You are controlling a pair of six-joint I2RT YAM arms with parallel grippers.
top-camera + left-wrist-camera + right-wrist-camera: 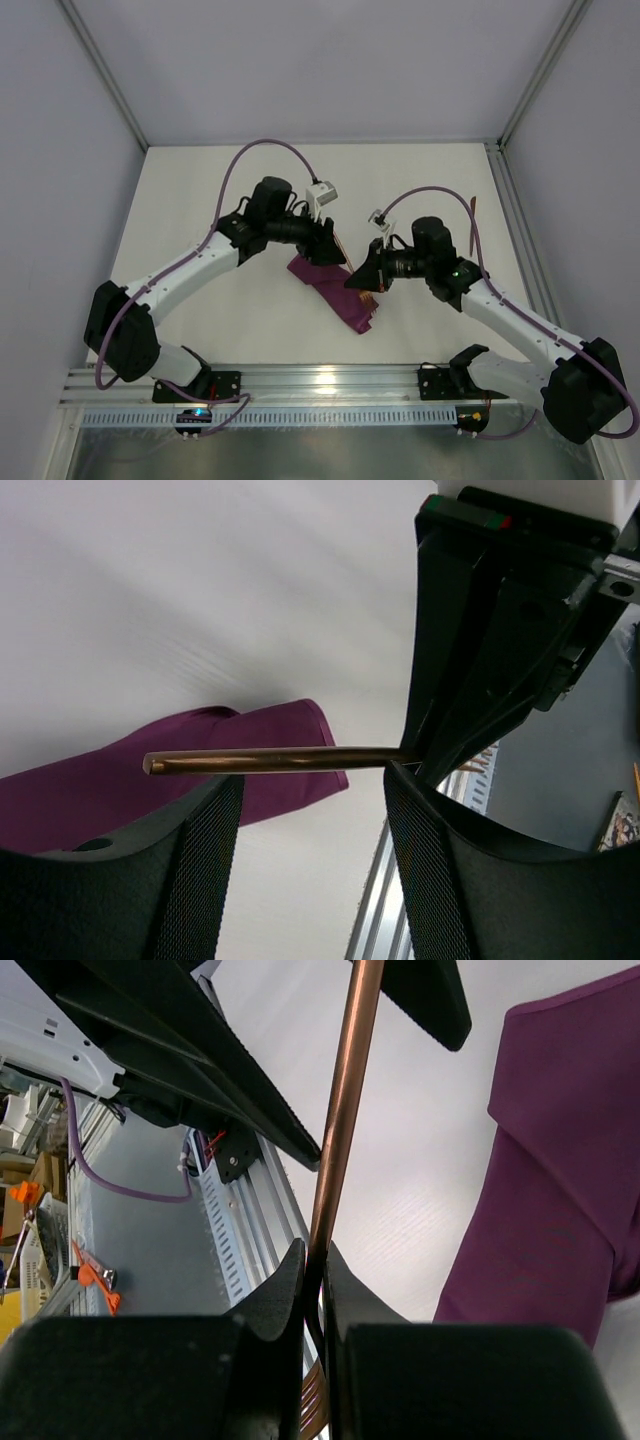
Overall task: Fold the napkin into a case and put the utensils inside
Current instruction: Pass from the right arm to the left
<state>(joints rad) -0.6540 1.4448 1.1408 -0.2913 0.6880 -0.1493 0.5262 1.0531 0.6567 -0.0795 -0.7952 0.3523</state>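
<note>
Right claw [312, 1280] pinches one end of the copper utensil [345, 1110]. Its long axis runs straight past my left claw [310, 780], which is spread, shaft across in front of the fingertips. Purple case [335, 290] lies just under both claws. The left wrist view shows the free tip over the cloth; overhead barely shows the utensil.

Case [335, 292] on table [200, 200], utensil [270, 761] above it
</note>
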